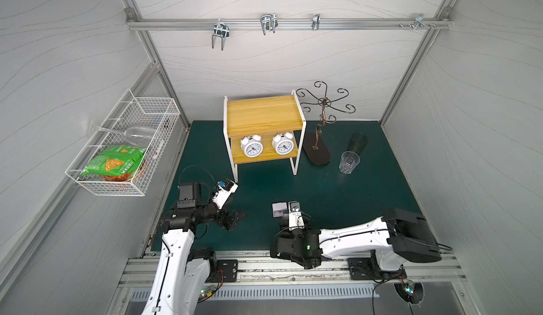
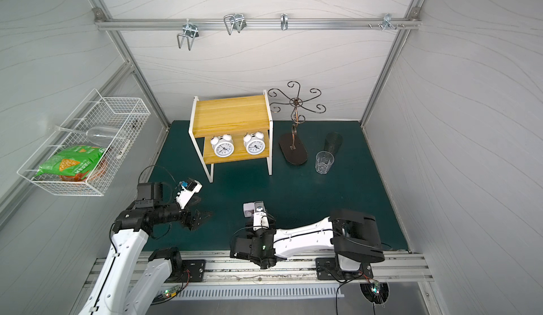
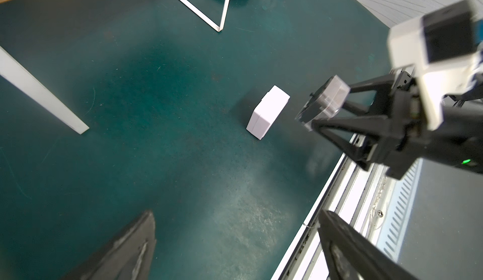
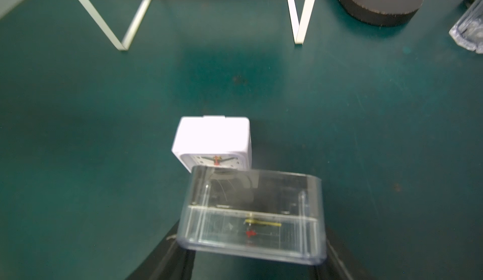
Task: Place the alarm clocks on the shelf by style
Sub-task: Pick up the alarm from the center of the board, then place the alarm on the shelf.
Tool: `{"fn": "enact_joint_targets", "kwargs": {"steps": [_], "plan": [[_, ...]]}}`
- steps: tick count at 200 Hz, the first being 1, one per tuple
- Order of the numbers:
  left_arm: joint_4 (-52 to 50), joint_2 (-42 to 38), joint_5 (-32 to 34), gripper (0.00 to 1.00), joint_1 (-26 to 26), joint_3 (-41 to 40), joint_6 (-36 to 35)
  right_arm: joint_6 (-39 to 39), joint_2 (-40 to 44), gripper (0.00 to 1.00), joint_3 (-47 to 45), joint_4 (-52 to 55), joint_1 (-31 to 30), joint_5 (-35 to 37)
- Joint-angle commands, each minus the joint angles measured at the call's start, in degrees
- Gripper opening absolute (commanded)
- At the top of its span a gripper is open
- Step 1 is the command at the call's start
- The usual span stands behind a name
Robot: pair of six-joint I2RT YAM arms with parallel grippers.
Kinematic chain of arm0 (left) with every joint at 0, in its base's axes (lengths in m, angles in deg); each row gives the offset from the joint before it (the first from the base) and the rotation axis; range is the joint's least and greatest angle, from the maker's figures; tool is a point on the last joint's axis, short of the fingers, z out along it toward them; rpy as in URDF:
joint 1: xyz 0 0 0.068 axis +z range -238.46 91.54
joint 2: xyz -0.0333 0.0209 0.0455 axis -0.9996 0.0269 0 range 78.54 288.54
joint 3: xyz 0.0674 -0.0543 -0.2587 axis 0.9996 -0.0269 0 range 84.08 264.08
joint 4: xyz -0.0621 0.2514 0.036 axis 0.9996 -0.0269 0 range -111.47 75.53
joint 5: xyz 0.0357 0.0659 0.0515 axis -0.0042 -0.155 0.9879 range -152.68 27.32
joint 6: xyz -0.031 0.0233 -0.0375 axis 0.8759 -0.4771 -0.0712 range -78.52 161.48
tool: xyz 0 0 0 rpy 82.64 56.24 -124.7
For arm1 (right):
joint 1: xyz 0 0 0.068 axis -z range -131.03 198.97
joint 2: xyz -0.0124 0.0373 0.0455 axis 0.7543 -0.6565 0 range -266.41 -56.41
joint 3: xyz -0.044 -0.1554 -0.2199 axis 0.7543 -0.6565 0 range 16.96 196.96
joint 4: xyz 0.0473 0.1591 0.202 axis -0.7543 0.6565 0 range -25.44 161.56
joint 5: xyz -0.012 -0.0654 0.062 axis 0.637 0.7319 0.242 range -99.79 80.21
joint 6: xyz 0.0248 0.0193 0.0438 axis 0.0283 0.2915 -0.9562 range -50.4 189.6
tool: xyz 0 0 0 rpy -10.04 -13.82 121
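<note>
The shelf (image 1: pixel 261 113) (image 2: pixel 230 113) stands at the back of the green mat, and its top board is bare. Two round white twin-bell alarm clocks (image 1: pixel 251 147) (image 1: pixel 283 144) stand side by side on its lower board. A white square clock (image 1: pixel 278 209) (image 3: pixel 268 111) (image 4: pixel 213 137) stands on the mat near the front. Right beside it, my right gripper (image 1: pixel 293 212) (image 4: pixel 251 255) is shut on the clear square clock (image 1: pixel 293 205) (image 3: pixel 324 102) (image 4: pixel 253 213), one finger on each side. My left gripper (image 1: pixel 235 219) (image 3: pixel 235 229) hovers open and holds nothing, left of both square clocks.
A dark curly-hooked stand (image 1: pixel 318 149) sits right of the shelf. Beside it are a clear drinking glass (image 1: pixel 349 162) and a dark tumbler (image 1: pixel 357 141). A white wire basket (image 1: pixel 126 149) on the left wall holds snack bags and a wine glass. A metal rail runs along the mat's front edge.
</note>
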Motion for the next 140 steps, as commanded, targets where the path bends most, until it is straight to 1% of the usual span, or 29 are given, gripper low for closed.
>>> {"fn": "enact_joint_targets", "kwargs": {"steps": [1,26,62,88,102,114,140], "plan": [[1.61,-0.18,-0.83,0.99,0.15,0.47,0.13,6.74,4.59,0.63,0.97,2.31,1.66,-1.4],[1.6,-0.13,-0.91,0.99,0.15,0.64,0.22,16.1,9.36,0.62,1.84,0.25,4.8,-4.89],[1.67,0.1,-1.04,0.99,0.16,1.18,0.48,28.0,13.65,0.62,7.37,1.92,9.96,-10.07],[2.24,0.5,-1.19,0.99,0.16,1.21,0.92,34.48,14.45,0.62,12.99,3.81,12.52,-11.54],[2.3,0.91,-1.39,0.99,0.16,1.3,1.1,37.69,14.78,0.62,16.06,3.99,14.18,-14.13],[2.46,1.23,-1.54,0.99,0.16,1.47,1.27,39.66,14.65,0.62,18.93,4.51,15.57,-15.98],[2.83,1.77,-1.65,0.99,0.11,1.75,1.53,43.24,12.81,0.62,27.51,8.92,17.62,-16.99]]}}
